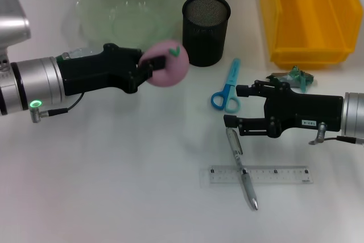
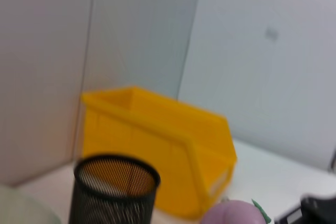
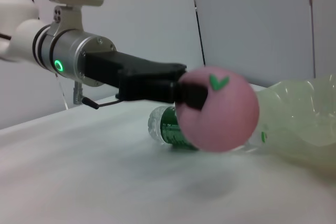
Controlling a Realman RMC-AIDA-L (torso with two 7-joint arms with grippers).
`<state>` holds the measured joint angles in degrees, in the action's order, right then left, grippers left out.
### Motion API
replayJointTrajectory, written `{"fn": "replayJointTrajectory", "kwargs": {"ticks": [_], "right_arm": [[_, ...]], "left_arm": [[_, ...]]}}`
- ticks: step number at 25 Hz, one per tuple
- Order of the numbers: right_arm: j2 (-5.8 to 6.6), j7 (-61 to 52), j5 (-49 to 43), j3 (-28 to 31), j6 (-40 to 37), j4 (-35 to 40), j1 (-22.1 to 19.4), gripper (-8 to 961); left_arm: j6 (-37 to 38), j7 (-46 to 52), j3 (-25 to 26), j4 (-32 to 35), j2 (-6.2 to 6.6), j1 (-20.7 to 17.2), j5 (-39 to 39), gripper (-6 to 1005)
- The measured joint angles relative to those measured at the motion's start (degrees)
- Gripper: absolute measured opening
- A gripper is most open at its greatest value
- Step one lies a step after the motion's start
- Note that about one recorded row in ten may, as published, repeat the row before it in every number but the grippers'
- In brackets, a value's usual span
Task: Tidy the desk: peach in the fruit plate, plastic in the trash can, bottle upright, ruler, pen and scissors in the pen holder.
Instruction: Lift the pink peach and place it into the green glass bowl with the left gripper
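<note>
- Our left gripper (image 1: 149, 68) is closed on the peach (image 1: 168, 64), which it holds clear of the desk, as the right wrist view shows.
- The fruit plate (image 1: 114, 4), a pale green scalloped bowl, lies just beyond the peach and a little to our left. We judge the coming move to be a short carry away from the body and slightly leftward, then a release over the bowl.
- The near rim of the fruit plate stands between the peach and the bowl's interior, so we judge that the carry must clear that rim.
- The pen holder (image 1: 206, 28) stands just beside the peach on its right. A leftward path keeps us off it.
- The bottle (image 3: 170, 127) lies on its side behind the peach in the right wrist view, close to the fruit plate. It is hidden in the head view.
- Our right gripper (image 1: 234, 105) hovers with its fingers apart over the upper end of the pen (image 1: 241, 166), whose long axis runs toward the body, crossing the ruler (image 1: 256, 174).
- The scissors (image 1: 227, 89) lie just beyond the right gripper; the crumpled plastic (image 1: 293, 77) lies near the yellow trash can (image 1: 307, 12).
</note>
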<state>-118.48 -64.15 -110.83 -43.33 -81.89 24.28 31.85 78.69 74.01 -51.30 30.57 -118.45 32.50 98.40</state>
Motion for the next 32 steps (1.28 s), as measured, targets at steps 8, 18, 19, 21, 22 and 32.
{"fn": "replayJointTrajectory", "kwargs": {"ticks": [8,18,19,21,22,32], "right_arm": [[-0.15,0.1,0.0,0.0,0.0,0.0,0.2,779],[-0.35,0.4,0.2,0.0,-0.1,0.0,0.0,776],[-0.36,0.4,0.2,0.0,-0.1,-0.1,0.0,775],[-0.41,0.5,0.2,0.0,-0.2,-0.1,0.0,775],[-0.43,0.5,0.2,0.0,-0.2,-0.1,-0.1,774],[-0.44,0.5,0.1,0.0,-0.2,-0.2,-0.2,771]], "left_arm": [[0.1,-15.0,0.0,-10.7,-0.21,-1.4,-13.4,62],[-0.5,-30.5,0.3,-22.7,-0.64,-2.4,-28.0,65],[-0.5,-30.9,0.3,-23.2,-0.64,-2.4,-28.6,65],[-0.5,-31.9,0.3,-23.9,-0.67,-2.4,-29.4,65],[-0.5,-32.2,0.2,-24.1,-0.69,-2.4,-29.5,66],[-0.5,-32.7,-0.1,-24.4,-0.66,-2.4,-29.4,68]]}}
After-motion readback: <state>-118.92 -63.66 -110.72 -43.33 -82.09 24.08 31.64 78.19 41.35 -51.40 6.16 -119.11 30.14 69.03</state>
